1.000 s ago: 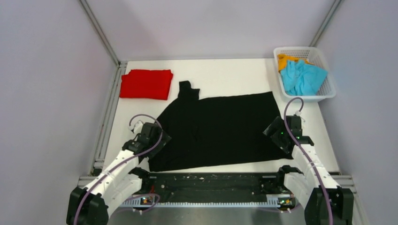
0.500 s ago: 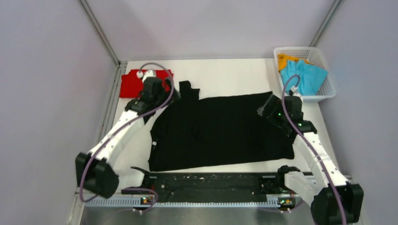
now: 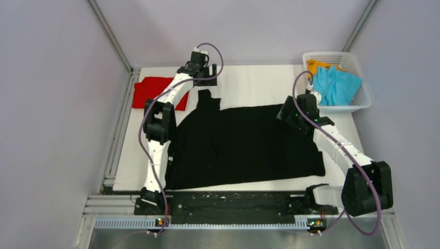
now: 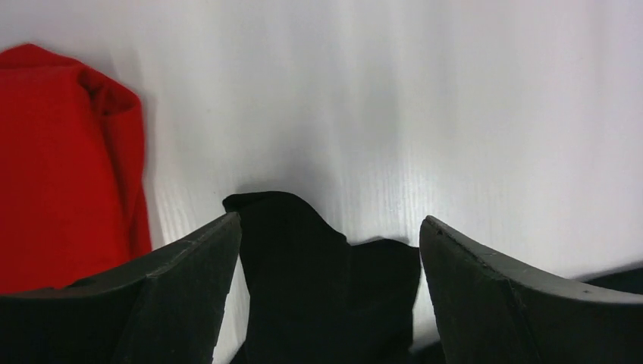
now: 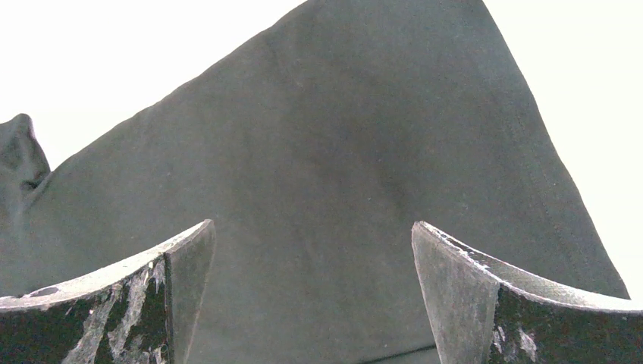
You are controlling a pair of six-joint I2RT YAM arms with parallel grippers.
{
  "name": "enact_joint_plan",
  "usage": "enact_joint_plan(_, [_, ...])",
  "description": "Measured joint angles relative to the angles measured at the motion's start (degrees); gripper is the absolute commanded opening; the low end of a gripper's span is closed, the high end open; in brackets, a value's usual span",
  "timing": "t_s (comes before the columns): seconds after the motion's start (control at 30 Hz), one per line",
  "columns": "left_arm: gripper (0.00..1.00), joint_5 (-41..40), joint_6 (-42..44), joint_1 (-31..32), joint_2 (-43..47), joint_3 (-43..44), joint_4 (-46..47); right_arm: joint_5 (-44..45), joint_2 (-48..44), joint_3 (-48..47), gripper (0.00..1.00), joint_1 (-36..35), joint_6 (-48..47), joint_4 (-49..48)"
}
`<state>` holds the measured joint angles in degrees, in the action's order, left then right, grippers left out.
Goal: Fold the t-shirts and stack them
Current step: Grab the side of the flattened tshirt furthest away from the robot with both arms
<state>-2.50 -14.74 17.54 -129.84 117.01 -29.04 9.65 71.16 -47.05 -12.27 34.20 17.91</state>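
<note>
Left wrist: red t-shirt (image 4: pixel 61 167) partly off-frame

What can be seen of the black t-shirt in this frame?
The black t-shirt is plain, matte, soft cloth, spread almost flat across the white table, with one sleeve poking toward the far edge. Both grippers are open and hold nothing: the left gripper hangs over the sleeve tip, the right gripper over the shirt's far right corner. Whether either touches the cloth cannot be told.
</note>
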Motion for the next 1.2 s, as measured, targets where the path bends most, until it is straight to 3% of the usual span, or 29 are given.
enact_joint_plan(0.33, [0.42,5.7,1.4,-1.4,-8.5,2.1,-4.6,2.8,6.1,-0.3,0.99,0.0,-1.2,-1.0])
enact_joint_plan(0.43, [0.35,6.2,1.2,-1.3,-8.5,2.1,-4.8,3.2,6.8,-0.3,0.99,0.0,-1.2,-1.0])
enact_joint_plan(0.53, [0.1,6.2,1.1,-1.3,-8.5,2.0,-4.8,3.5,7.3,-0.3,0.99,0.0,-1.2,-0.9])
enact_joint_plan(0.6, [0.0,6.3,1.1,-1.3,-8.3,1.0,-4.5,3.8,7.4,-0.3,0.99,0.0,-1.2,-0.8])
enact_joint_plan(0.97, [0.0,10.4,2.5,-1.3,-4.0,-3.3,-3.7,4.7,9.4,-4.9,0.99,0.0,-3.0,2.6])
enact_joint_plan(1.2, [0.0,18.3,6.5,-1.3,3.4,-10.0,0.4,8.9,16.9,-17.7,0.98,0.0,-3.0,8.5])
